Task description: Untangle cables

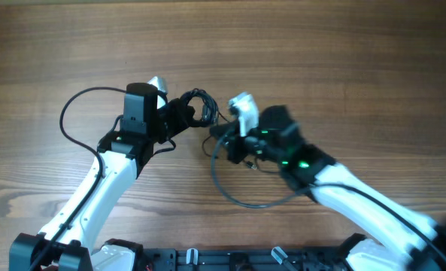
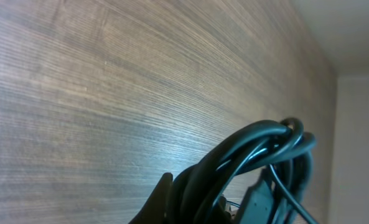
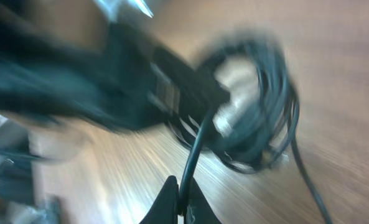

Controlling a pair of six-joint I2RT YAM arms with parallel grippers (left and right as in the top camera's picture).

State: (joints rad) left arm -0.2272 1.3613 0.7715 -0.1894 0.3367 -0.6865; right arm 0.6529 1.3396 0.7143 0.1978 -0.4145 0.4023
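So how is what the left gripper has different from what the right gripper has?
The left gripper is shut on the bundle, many black loops coiled together; the right gripper pinches just one strand. The bundle curls round in a ring, while the strand runs almost straight from the right gripper's fingertips up to the bundle. Both are black cable, and both grippers are shut.
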